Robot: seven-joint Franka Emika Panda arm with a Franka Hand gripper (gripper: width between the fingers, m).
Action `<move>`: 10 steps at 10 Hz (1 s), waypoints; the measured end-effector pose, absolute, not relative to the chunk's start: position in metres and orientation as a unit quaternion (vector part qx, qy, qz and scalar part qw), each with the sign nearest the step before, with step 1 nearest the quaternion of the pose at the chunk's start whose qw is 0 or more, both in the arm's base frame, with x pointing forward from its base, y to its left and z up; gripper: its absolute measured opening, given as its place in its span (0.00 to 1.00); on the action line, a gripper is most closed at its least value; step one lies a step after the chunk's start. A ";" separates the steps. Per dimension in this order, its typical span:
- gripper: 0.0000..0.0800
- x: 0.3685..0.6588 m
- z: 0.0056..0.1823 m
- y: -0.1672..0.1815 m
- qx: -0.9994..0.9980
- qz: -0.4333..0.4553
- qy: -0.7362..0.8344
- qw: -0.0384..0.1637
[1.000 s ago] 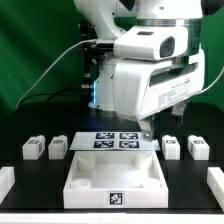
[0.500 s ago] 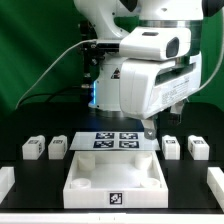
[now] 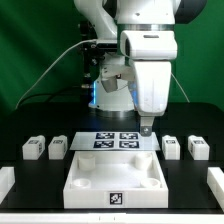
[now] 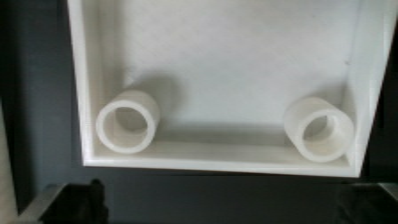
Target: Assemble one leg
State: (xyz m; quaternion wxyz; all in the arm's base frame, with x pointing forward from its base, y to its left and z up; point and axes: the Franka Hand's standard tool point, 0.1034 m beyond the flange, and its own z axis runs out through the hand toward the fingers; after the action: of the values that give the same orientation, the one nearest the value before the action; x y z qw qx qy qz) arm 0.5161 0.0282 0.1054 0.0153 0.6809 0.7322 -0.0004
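Note:
Several legs lie on the black table in the exterior view: two on the left (image 3: 33,148) (image 3: 58,148) and two on the right (image 3: 171,146) (image 3: 198,147), each a small white block with a tag. My gripper (image 3: 146,128) hangs over the right edge of the marker board (image 3: 112,140), away from every leg. In the wrist view the gripper (image 4: 222,205) is open and empty, with its dark fingertips (image 4: 80,200) far apart. No leg shows in the wrist view.
A large white square tray-like piece (image 3: 115,165) with a raised rim stands at the front centre. In the wrist view its floor (image 4: 222,60) shows two round sockets (image 4: 128,122) (image 4: 322,130). White parts lie at the far left (image 3: 5,181) and far right (image 3: 214,181) edges.
The hand has turned about its vertical axis, now showing its narrow side. It stays over the marker board's right edge. No part has moved.

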 end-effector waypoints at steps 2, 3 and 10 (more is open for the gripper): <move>0.81 0.516 0.105 0.028 0.686 -0.001 0.728 0.015; 0.81 0.513 0.101 0.024 0.681 0.001 0.732 0.016; 0.81 0.436 0.013 -0.010 0.705 -0.008 0.709 -0.014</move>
State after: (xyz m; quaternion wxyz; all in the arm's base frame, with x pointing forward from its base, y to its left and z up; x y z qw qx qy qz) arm 0.4362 -0.0099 0.0126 -0.0145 0.7054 0.7087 -0.0084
